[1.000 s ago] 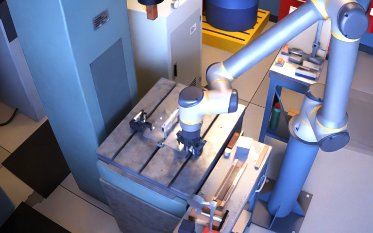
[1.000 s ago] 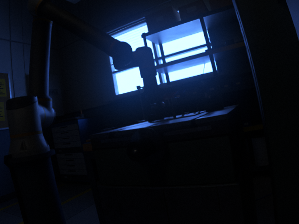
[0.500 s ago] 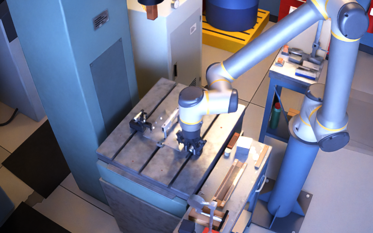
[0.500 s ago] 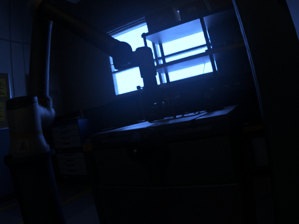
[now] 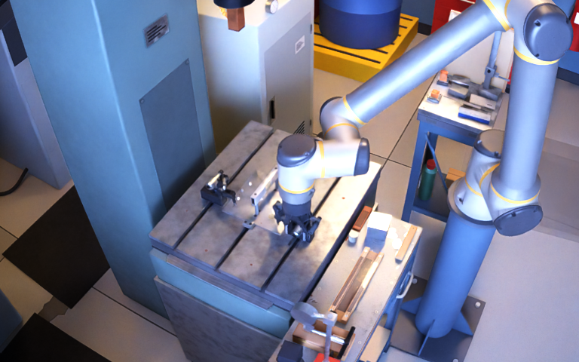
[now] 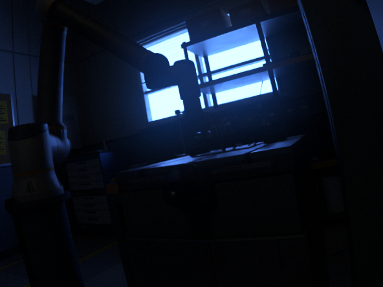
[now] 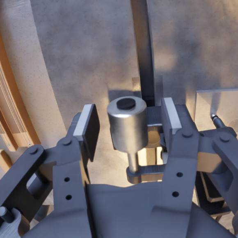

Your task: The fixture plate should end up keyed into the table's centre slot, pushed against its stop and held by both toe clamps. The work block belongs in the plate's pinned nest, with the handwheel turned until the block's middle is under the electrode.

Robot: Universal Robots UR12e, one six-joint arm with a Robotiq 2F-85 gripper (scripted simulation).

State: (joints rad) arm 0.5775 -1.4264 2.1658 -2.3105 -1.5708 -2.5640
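The fixture plate [image 5: 256, 200] lies flat on the slotted machine table, over the centre slot, partly hidden by my wrist. A toe clamp [image 5: 217, 190] sits at its left edge. A second toe clamp is under my gripper, with its steel knob [image 7: 127, 122] standing between my fingers. My gripper [image 7: 129, 124] [image 5: 299, 228] is open and holds nothing. A corner of the plate [image 7: 216, 108] shows to the right of the fingers. The work block [image 5: 378, 225], white, rests on the side bench. The electrode [image 5: 235, 18] hangs above the table's far end.
The table slot [image 7: 144, 51] runs away from the clamp. The side bench [image 5: 367, 277] on the right carries a wooden tray, strips and a small cylinder. The machine column [image 5: 115, 128] rises left of the table. The second side camera is nearly dark.
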